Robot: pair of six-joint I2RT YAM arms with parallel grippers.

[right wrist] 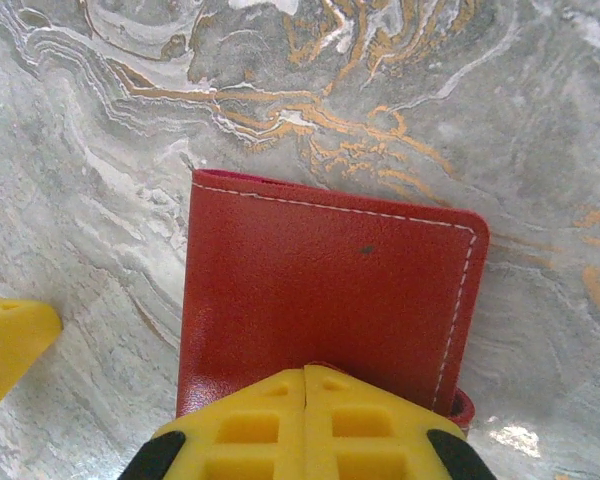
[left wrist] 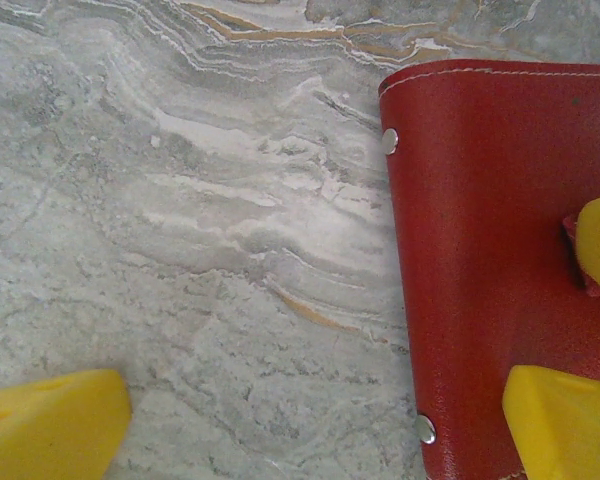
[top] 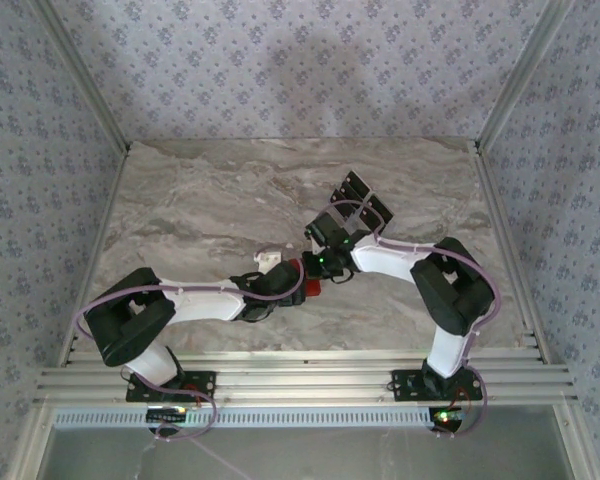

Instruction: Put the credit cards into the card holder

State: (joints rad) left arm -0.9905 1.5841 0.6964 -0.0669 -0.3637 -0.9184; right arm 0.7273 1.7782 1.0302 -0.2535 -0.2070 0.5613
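Two grippers meet at the card holder (right wrist: 330,290), which lies closed mid-table. Right gripper (right wrist: 305,385): fingertips together at the middle of its cover; pressing down or pinching a flap, unclear. Left gripper (left wrist: 310,425): spread wide, one finger over the red cover, the other over bare table (left wrist: 180,250), so the card holder sits right of its midline. Credit cards (top: 361,200) lie fanned just beyond the right wrist; right arm is nearer them.

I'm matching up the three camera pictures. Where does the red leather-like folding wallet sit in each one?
Top external: the red leather-like folding wallet lies just below the picture's middle, mostly covered.
Left wrist: the wallet takes the right side, from near the top down to the bottom edge.
Right wrist: the wallet lies at the centre.
Shared landmark: the grey veined marble table beneath it.
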